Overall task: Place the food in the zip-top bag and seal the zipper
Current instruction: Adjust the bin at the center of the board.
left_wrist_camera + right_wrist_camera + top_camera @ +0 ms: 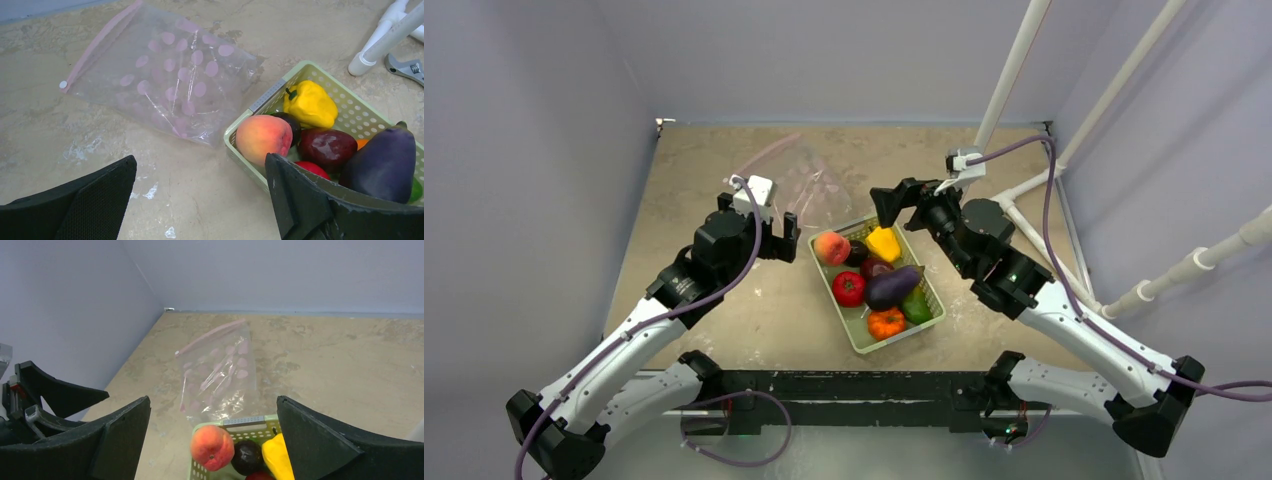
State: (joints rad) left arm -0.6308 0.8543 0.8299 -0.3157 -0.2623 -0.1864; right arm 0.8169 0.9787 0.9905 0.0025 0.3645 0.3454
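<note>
Top external view: pale green plastic basket (832, 300), rectangular with perforated lattice walls, sits skewed on the mottled tan, scuffed table (724, 310). All the toy food (876, 272) lies inside it, some pieces glossy:
- peach (831, 247), round, at the far-left corner
- yellow pepper (884, 243), lobed, at the far end beside the peach
- tomato (849, 288), red sphere, against the left wall
- eggplant (894, 287), dark purple, elongated, lying across the middle
- pumpkin (886, 323), orange, ribbed, at the near end
- green piece (916, 306), against the right wall, partly under the eggplant

Left wrist view: a maroon piece (327, 146) sits between the peach and the eggplant. The zip-top bag (170, 85) lies flat on the table beyond the basket. It is clear, crinkled film printed with pink ovals. Its nearest corner is just beside the basket's far-left corner; contact cannot be told. The zipper (100, 42), a thin pale pink strip, runs along the bag's far-left edge. Whether it is sealed cannot be told.

The left gripper (200, 165) has matt black wedge-shaped fingers (100, 200) set wide apart, holding nothing, above bare table just left of the peach.

Right wrist view: the right gripper (214, 401) also has its jaws fully apart and holds nothing, above the basket's far end.
</note>
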